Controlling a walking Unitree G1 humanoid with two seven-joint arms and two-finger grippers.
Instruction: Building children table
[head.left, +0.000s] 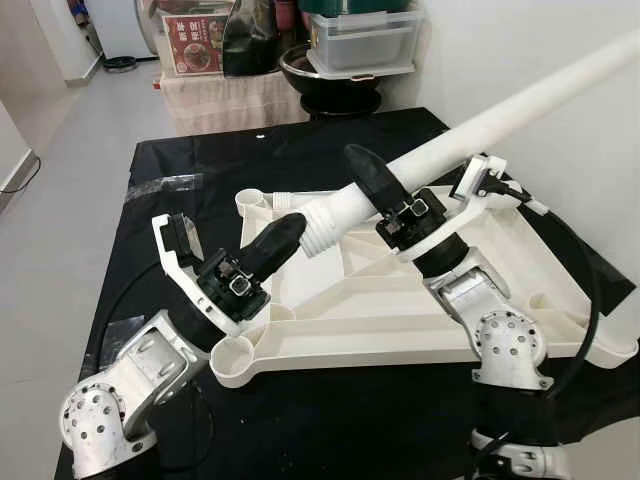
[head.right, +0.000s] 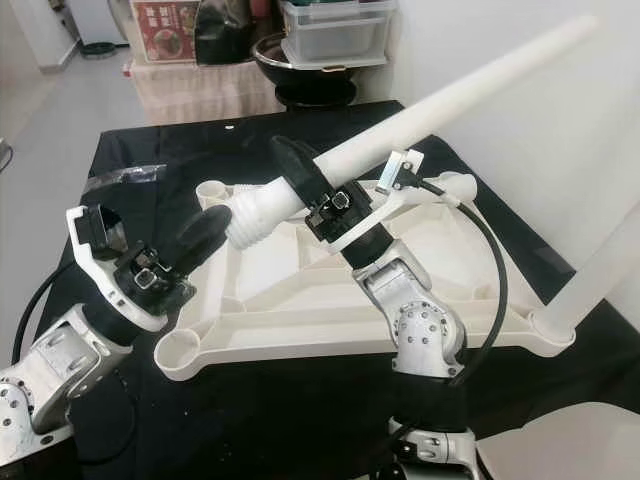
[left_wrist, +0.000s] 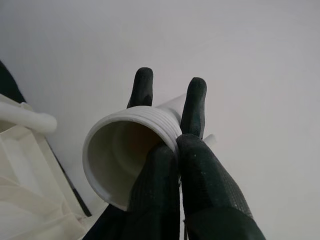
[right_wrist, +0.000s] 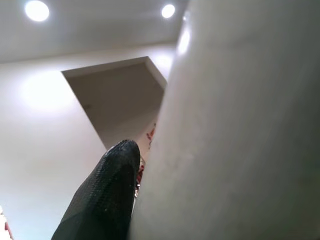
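A black-covered worktop (head.left: 330, 150) carries the upturned white plastic tabletop (head.left: 400, 310) of a children's table, its ribbed underside facing up and round leg sockets showing at its corners. On the left, the left claw (head.left: 272, 243) reaches in over the tabletop's near-left part; its black fingers (left_wrist: 192, 165) lie close together, pressed against the ribbed, threaded end of a long white table leg (head.left: 500, 115). In the left wrist view the leg's hollow open mouth sits right beside those fingers, with one fingertip laid on each side of the collar. Whether the claw truly clamps the leg or merely rests against it cannot be told. The leg runs diagonally up and to the right, lifted clear of the tabletop, toward the white wall (head.left: 560, 60). Further right, the right claw (head.left: 372, 180) is closed around the leg just above the threaded end, one black finger (right_wrist: 107, 195) lying flat along the pale tube in the right wrist view. Another white leg (head.right: 600, 270) stands fixed in the tabletop's near-right corner socket. Behind the worktop stand a dark bowl (head.left: 335, 85) and clear plastic storage box (head.left: 365, 40).
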